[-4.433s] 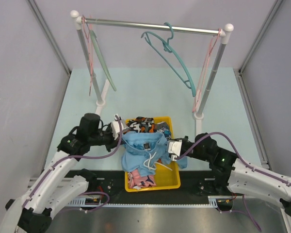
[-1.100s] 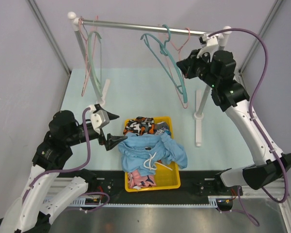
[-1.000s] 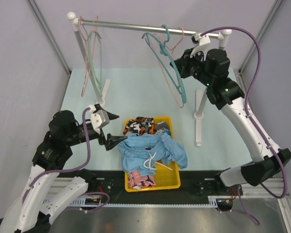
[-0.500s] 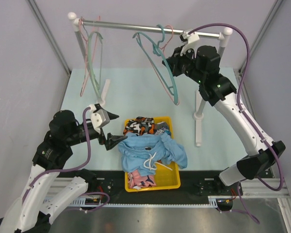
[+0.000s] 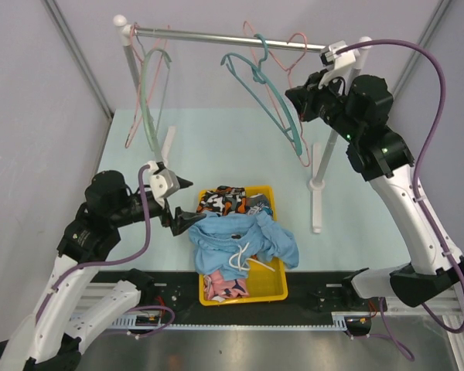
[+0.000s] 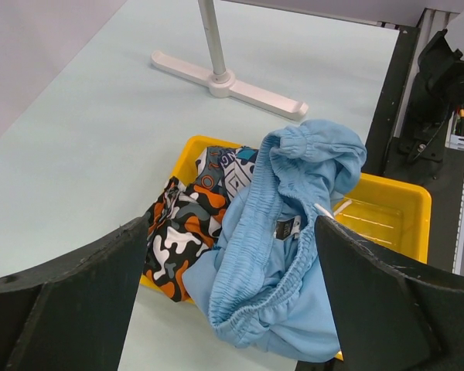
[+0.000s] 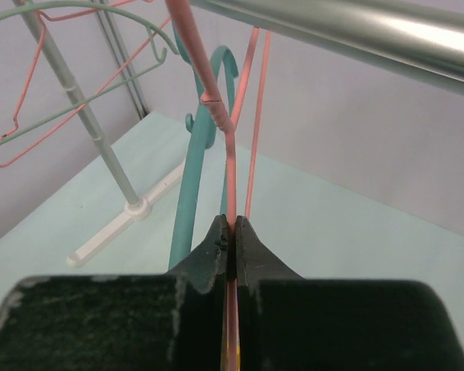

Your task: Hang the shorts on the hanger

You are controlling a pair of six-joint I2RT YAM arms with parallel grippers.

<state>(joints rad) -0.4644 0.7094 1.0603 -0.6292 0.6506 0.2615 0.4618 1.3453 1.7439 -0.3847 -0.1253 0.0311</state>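
Note:
The light blue shorts (image 5: 243, 236) with a white drawstring lie heaped over the yellow bin (image 5: 272, 290), waistband toward the back. My left gripper (image 5: 182, 207) hovers open just off their left edge. In the left wrist view the shorts (image 6: 286, 232) fill the gap between its wide-apart fingers (image 6: 69, 309). High at the rail, my right gripper (image 5: 292, 97) is shut on the thin pink hanger (image 5: 284, 62). The right wrist view shows the pink hanger's wire (image 7: 229, 154) pinched between the closed jaws of my right gripper (image 7: 233, 232), with its hook at the rail (image 7: 356, 31).
A teal hanger (image 5: 271, 100) hangs on the rail (image 5: 216, 35) right beside the pink one. A pale green hanger (image 5: 151, 93) and another pink one hang at the left post. Orange-black-white patterned shorts (image 6: 182, 232) lie in the bin. The rack's right post (image 5: 319, 185) stands near the bin.
My right gripper has swung back to the right along the rail with the pink hanger; the teal hanger swung with it. The left arm has edged slightly toward the shorts, still open.

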